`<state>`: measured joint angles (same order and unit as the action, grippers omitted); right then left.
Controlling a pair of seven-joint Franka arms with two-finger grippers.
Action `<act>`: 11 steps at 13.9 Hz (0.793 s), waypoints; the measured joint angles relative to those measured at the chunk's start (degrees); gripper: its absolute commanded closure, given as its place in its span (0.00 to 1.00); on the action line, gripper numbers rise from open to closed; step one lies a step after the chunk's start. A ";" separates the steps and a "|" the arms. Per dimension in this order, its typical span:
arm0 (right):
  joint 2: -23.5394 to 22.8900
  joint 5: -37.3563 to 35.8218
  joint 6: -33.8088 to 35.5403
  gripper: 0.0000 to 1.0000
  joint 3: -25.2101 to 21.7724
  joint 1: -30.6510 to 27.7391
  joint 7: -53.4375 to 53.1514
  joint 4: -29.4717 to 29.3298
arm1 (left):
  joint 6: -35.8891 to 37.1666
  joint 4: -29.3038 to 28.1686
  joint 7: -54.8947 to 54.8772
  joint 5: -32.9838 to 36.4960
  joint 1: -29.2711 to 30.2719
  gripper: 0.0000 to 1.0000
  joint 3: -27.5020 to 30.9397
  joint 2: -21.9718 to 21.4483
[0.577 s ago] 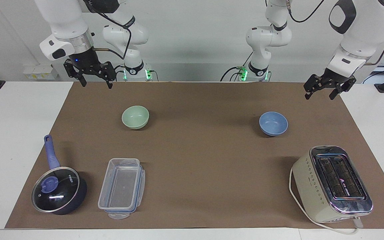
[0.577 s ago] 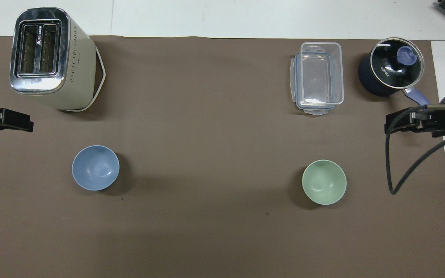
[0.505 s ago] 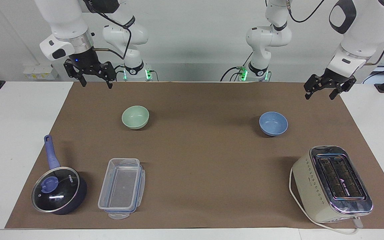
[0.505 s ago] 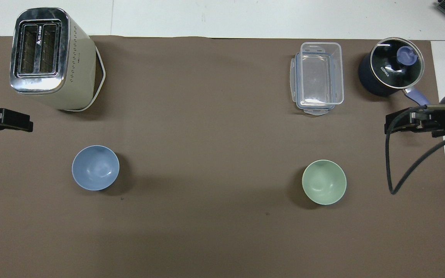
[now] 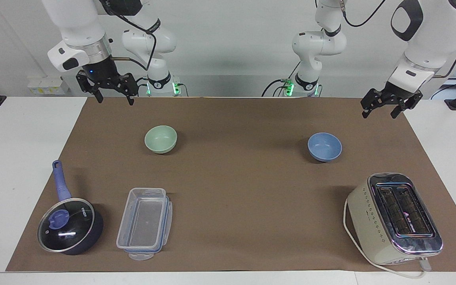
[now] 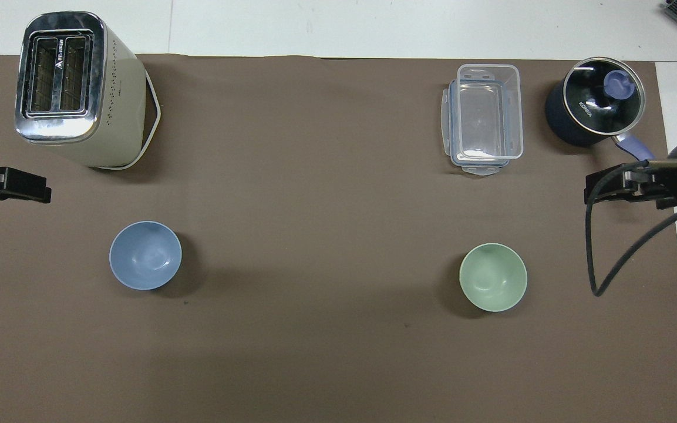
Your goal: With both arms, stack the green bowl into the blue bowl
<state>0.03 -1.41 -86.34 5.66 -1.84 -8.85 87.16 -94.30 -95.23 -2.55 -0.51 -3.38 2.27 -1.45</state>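
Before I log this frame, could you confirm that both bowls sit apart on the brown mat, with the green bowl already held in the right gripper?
Not quite: the green bowl sits free on the mat, apart from the blue bowl. The facing view shows the right gripper raised above the mat's edge nearest the robots, open and holding nothing.

In the overhead view the left end effector (image 6: pixel 15 187) is cut off by the frame's edge, and the right end effector (image 6: pixel 614 187) is partly covered by its own black cable (image 6: pixel 593 247). The saucepan's handle (image 6: pixel 632 147) disappears under that end effector.
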 measured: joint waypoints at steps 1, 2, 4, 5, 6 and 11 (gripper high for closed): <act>0.00 0.00 0.00 0.00 0.00 0.00 0.00 0.00 | 0.00 -0.42 0.00 0.00 0.00 0.00 0.00 0.00; 0.00 0.00 0.00 0.00 0.00 0.00 0.00 0.00 | 0.00 -0.86 0.00 0.00 0.00 0.00 0.00 0.00; 0.00 0.00 0.00 0.00 0.01 0.00 0.00 0.00 | -0.23 -1.94 0.00 0.00 0.00 0.00 0.01 0.00; 0.00 0.00 0.00 0.00 0.01 0.00 0.00 0.00 | -0.57 -2.75 0.00 0.00 0.00 0.00 0.01 0.01; 0.00 0.00 0.00 0.00 0.01 0.00 0.00 0.00 | -1.20 -3.75 0.00 0.00 0.00 0.00 0.01 0.03; 0.00 0.08 0.00 0.00 0.01 0.00 0.00 0.01 | -8.14 -10.85 0.06 0.00 0.00 0.00 0.02 -0.06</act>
<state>0.03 -1.33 -86.34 5.68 -1.84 -8.85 87.16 -102.44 -106.07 -2.49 -0.50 -3.38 2.28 -1.52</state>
